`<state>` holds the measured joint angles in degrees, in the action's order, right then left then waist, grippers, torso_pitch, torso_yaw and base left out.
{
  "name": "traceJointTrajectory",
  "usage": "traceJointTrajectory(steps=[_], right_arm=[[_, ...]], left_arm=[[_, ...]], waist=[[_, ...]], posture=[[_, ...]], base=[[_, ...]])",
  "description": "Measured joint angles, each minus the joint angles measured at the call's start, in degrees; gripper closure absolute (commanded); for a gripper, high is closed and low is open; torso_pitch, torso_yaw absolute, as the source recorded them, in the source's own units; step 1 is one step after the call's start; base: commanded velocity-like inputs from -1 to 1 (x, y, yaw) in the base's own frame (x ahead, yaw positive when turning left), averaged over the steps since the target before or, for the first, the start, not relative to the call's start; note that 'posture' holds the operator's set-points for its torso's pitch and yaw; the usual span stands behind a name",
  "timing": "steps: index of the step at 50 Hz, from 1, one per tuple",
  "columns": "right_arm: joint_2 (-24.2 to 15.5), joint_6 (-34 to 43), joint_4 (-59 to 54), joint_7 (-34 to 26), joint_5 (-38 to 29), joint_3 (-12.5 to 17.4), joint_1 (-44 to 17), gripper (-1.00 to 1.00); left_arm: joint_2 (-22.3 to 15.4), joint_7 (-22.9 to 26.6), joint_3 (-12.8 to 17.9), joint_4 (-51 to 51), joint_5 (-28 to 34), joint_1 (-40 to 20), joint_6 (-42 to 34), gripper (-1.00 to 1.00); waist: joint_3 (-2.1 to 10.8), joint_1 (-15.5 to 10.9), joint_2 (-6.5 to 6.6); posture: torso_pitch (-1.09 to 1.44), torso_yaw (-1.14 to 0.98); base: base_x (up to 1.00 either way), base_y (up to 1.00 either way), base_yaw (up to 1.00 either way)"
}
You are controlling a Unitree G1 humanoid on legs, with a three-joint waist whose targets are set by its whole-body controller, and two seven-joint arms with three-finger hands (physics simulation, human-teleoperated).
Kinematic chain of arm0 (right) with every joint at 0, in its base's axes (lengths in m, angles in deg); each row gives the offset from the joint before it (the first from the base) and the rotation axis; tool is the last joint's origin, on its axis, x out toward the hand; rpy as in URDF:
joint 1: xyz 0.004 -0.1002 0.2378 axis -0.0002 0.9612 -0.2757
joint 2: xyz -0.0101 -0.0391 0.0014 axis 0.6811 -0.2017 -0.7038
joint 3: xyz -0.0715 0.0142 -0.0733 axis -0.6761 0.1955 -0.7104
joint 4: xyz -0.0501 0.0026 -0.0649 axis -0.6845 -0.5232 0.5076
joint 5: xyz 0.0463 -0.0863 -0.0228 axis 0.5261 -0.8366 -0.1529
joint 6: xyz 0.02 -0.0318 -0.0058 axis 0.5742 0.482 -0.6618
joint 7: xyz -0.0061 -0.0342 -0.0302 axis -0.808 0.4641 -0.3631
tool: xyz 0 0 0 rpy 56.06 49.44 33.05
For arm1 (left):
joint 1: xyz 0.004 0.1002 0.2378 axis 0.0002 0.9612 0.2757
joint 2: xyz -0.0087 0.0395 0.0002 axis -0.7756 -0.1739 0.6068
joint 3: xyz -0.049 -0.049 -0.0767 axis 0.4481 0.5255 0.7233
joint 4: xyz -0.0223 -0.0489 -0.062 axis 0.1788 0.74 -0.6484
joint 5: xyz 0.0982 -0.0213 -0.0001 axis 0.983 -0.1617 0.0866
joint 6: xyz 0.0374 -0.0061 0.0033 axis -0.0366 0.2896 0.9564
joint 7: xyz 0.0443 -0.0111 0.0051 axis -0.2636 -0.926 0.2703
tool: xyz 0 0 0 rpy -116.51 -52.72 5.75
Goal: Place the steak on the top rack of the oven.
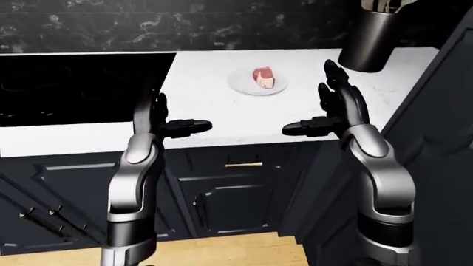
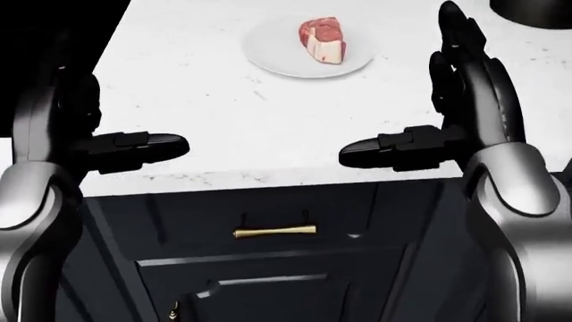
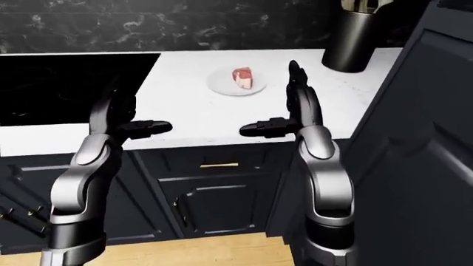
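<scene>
The steak [image 2: 322,40], red with a pale fat edge, lies on a white plate [image 2: 268,59] on the white counter [image 2: 206,100], near the top of the head view. It also shows in the left-eye view [image 1: 264,78]. My left hand [image 2: 116,111] is open and empty, held over the counter's near edge, left of and below the plate. My right hand [image 2: 402,90] is open and empty, fingers upright, right of and below the plate. Neither hand touches the plate. No oven rack shows.
A black cooktop [image 1: 74,88] is set in the counter at the left. A dark canister [image 1: 373,39] stands at the counter's top right. A tall dark cabinet [image 1: 443,122] rises on the right. Dark drawers with a brass handle [image 2: 274,232] lie below the counter, above wooden floor [image 1: 222,252].
</scene>
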<state>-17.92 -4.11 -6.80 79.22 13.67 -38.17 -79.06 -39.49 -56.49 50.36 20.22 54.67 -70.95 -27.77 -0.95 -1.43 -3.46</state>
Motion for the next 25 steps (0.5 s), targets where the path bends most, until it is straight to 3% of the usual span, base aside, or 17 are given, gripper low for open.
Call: traceJointTrajectory(steps=[2, 5, 10, 13, 14, 15, 18, 20, 25], right_arm=[[-0.35, 0.14, -0.17, 0.07, -0.10, 0.60, 0.28, -1.00], [-0.39, 0.90, -1.00, 0.46, -0.55, 1.23, 0.97, -1.00], [-0.48, 1.36, -0.70, 0.36, -0.54, 0.69, -0.24, -1.00], [-0.57, 1.15, -0.48, 0.17, -0.40, 0.56, -0.82, -1.00], [-0.33, 0.94, -0.50, 0.12, -0.37, 0.45, -0.96, -1.00], [-0.05, 0.74, -0.67, 0.02, -0.29, 0.11, -0.67, -1.00], [0.09, 1.44, -1.45, -0.54, 0.20, -0.78, 0.07, -1.00], [-0.03, 1.83, -0.97, -0.58, 0.20, -0.43, 0.21, -1.00], [-0.07, 1.12, 0.20, -0.35, -0.26, -0.13, -0.55, -1.00]], left_arm=[[0.74, 0.07, -0.69, 0.12, -0.04, 0.28, 0.36, -1.00], [1.09, 0.56, -1.80, 0.98, -0.44, 0.93, -0.21, -1.00], [0.53, 0.33, -0.81, 0.91, -0.41, -0.20, -0.73, -1.00], [0.33, 0.20, -0.63, 0.28, -0.31, -0.73, -0.16, -1.00], [0.07, 0.19, -0.52, 0.18, -0.28, -0.82, 0.03, -1.00], [-0.02, 0.15, -0.26, 0.32, -0.20, -0.62, 0.27, -1.00], [0.12, -0.20, 0.22, 1.69, 0.10, 0.54, -0.09, -1.00], [0.14, -0.32, 0.05, 1.67, 0.14, 0.47, -0.78, -1.00], [-0.19, -0.03, 0.15, -0.06, 0.01, -0.14, -0.43, -1.00]], waist=[[-0.59, 1.03, 0.89], [-0.97, 1.67, 0.95], [-1.44, 1.54, 4.25], [-0.99, 1.83, 6.91], [-0.80, 1.58, 7.03], [-1.07, 1.07, 6.27], [-0.94, 0.46, 6.69], [-0.47, 0.38, 6.15], [-0.49, -0.12, 2.35]], posture=[[0.00, 0.00], [0.00, 0.00], [0.00, 0.00], [0.00, 0.00], [0.00, 0.00], [0.00, 0.00], [0.00, 0.00], [0.00, 0.00], [0.00, 0.00]], base=[[0.21, -0.20, 0.00], [0.20, -0.20, 0.00], [0.21, -0.21, 0.00], [0.21, -0.21, 0.00], [0.21, -0.21, 0.00], [0.21, -0.21, 0.00], [0.21, -0.21, 0.00], [0.20, -0.21, 0.00], [0.20, -0.21, 0.00]])
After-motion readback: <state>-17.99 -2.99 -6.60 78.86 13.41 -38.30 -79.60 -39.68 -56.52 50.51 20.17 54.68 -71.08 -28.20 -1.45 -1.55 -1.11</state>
